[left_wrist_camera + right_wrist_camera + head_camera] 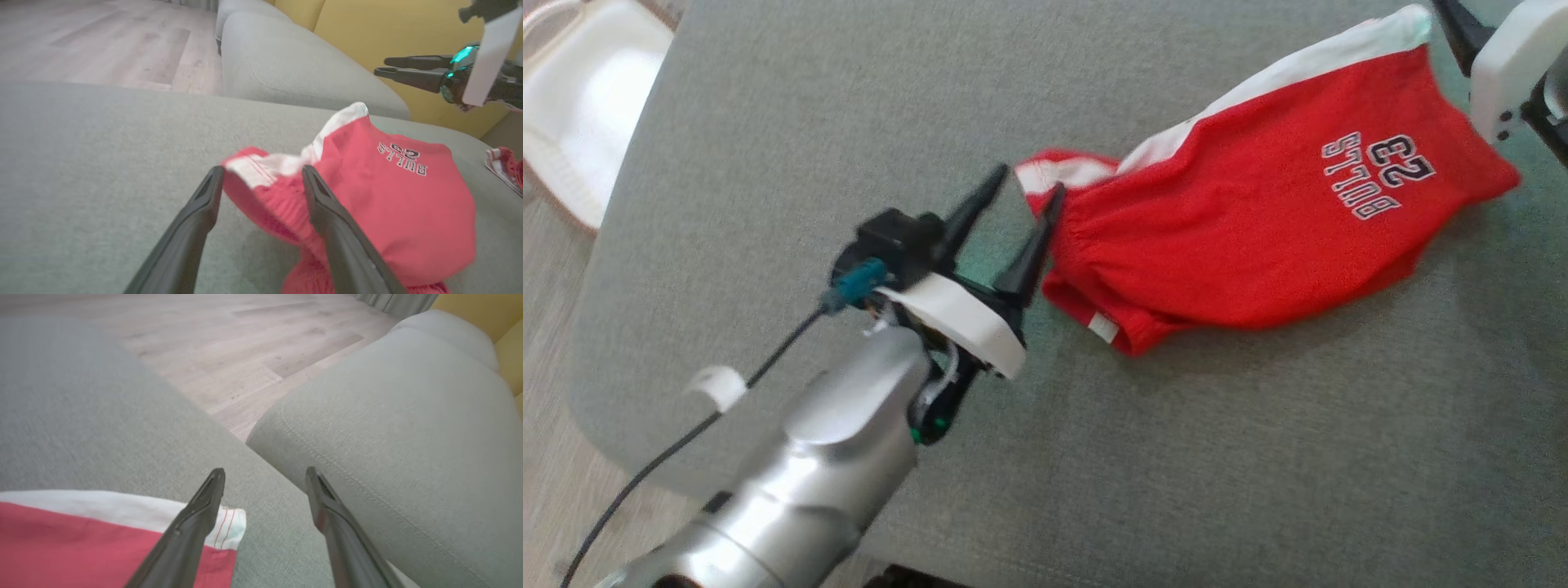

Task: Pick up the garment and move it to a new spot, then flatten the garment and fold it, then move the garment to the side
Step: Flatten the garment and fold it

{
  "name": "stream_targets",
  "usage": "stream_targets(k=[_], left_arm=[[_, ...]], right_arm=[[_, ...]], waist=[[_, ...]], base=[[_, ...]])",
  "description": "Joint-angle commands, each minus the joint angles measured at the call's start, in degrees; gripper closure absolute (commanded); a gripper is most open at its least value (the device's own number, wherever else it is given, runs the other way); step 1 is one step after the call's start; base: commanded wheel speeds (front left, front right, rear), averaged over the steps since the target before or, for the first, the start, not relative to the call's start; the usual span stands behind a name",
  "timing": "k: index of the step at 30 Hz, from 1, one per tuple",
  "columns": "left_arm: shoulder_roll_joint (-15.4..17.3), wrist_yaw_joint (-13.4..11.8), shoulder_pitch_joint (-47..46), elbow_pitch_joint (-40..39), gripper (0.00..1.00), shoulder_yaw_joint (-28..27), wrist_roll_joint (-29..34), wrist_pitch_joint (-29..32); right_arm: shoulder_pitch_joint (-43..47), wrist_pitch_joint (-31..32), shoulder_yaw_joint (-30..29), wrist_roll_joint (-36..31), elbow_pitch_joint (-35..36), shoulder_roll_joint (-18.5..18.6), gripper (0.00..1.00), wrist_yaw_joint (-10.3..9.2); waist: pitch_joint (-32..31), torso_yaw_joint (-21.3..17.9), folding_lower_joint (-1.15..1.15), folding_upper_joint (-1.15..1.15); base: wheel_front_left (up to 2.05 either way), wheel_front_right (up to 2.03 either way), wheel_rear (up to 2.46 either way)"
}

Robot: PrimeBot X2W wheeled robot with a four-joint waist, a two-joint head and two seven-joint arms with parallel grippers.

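Garment (1258,245): red jersey shorts, white side stripe, gathered waistband; rumpled on the cushion.
Cushion (809,106): grey woven fabric, rounded edge.
Left gripper (1027,186): fingers spread, white-edged corner of the cloth between them.
Right gripper (264,471): spread, just beside the other white corner.

High head, low wrists; common garment (1282,237)
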State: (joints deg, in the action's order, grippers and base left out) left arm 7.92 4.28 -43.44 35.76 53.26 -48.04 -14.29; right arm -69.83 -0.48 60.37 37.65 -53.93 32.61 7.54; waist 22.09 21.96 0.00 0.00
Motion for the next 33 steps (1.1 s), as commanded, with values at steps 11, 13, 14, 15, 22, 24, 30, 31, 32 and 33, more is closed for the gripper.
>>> stream_targets(k=[11,13,14,15,22,24,30,31,32,33], left_arm=[[7.63,-5.94,9.45,-13.46,0.00,-21.88,8.60,-0.70],[7.84,-6.24,10.72,-14.80,0.00,-23.51,9.61,-0.70],[7.95,-6.44,12.00,-16.12,0.00,-24.97,10.63,-0.70],[7.94,-6.55,13.28,-17.39,0.00,-26.33,11.63,-0.70],[6.70,-6.30,22.74,-23.30,0.00,-33.30,18.02,-0.71],[5.82,-5.97,25.58,-24.21,0.00,-35.03,19.33,-0.71],[2.65,-4.27,34.57,-25.39,0.00,-39.11,23.24,-0.71],[2.02,-4.06,35.77,-25.59,0.00,-39.83,23.82,-0.71],[1.41,-3.81,36.80,-25.73,0.00,-40.47,24.40,-0.71],[0.75,-3.53,37.61,-25.79,0.00,-41.10,24.85,-0.71]], right_arm=[[6.34,-13.67,-6.99,5.09,-0.76,-5.55,0.00,-0.05],[7.33,-14.04,-7.99,5.27,-0.32,-5.92,0.00,-0.05],[8.44,-14.26,-9.18,5.51,0.16,-6.29,0.00,-0.05],[9.66,-14.39,-10.35,5.47,0.68,-6.58,0.00,-0.05],[21.82,-14.50,-24.72,-0.80,9.13,-9.00,0.00,-0.05],[26.54,-14.50,-29.43,-3.34,11.49,-10.69,0.00,-0.05],[41.71,-14.51,-40.79,-12.69,17.23,-17.75,0.00,-0.05],[43.89,-14.51,-42.17,-14.24,18.17,-18.95,0.00,-0.05],[45.80,-14.51,-43.57,-15.51,19.03,-20.10,0.00,-0.05],[47.42,-14.51,-44.87,-16.64,19.73,-21.09,0.00,-0.05]], waist=[[-11.20,-9.05,0.00,0.00],[-12.01,-9.71,0.00,0.00],[-12.74,-10.31,0.00,0.00],[-13.54,-10.89,0.00,0.00],[-18.35,-14.83,0.00,0.00],[-19.73,-15.75,0.00,0.00],[-23.17,-17.76,0.00,0.00],[-23.29,-18.03,0.00,0.00],[-23.29,-18.20,0.00,0.00],[-23.21,-18.29,0.00,0.00]], base=[[0.00,0.00,0.00],[0.00,0.00,0.00],[0.00,0.00,0.00],[0.00,0.00,0.00],[0.00,0.00,0.00],[0.00,0.00,0.00],[0.00,0.00,0.00],[0.00,0.00,0.00],[0.00,0.00,0.00],[0.00,0.00,0.00]])
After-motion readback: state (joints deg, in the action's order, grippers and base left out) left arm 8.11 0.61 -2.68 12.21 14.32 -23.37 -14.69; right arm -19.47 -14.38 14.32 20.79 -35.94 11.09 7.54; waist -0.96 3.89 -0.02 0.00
